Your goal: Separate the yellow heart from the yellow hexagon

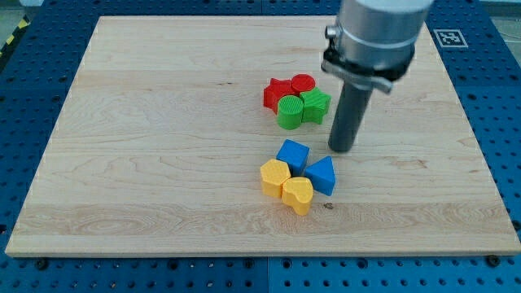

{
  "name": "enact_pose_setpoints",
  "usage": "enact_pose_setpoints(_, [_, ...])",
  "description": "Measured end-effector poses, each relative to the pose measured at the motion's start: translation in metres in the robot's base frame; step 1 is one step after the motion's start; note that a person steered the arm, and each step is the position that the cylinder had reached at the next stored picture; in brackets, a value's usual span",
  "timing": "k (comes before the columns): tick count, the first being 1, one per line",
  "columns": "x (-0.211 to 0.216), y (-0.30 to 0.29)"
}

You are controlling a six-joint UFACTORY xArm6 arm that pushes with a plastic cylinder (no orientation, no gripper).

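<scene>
The yellow heart (298, 194) lies at the board's lower middle, touching the yellow hexagon (274, 176) on its upper left. A blue cube (292, 154) sits just above them and a blue triangle (321, 174) touches the heart's right side. My tip (342, 149) is on the board right of the blue cube and above the blue triangle, apart from both. It is about a block's width up and right of the yellow pair.
A second cluster sits above: red star (277, 92), red cylinder (303, 83), green cylinder (289, 111) and green star (316, 104), just left of the rod. The wooden board (146, 146) lies on a blue pegboard table (496, 98).
</scene>
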State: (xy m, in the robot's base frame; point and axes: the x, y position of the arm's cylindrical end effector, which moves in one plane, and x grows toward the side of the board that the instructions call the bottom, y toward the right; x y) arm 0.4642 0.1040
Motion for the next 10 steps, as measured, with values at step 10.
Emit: enact_pose_setpoints(10, [0.131,-0.004])
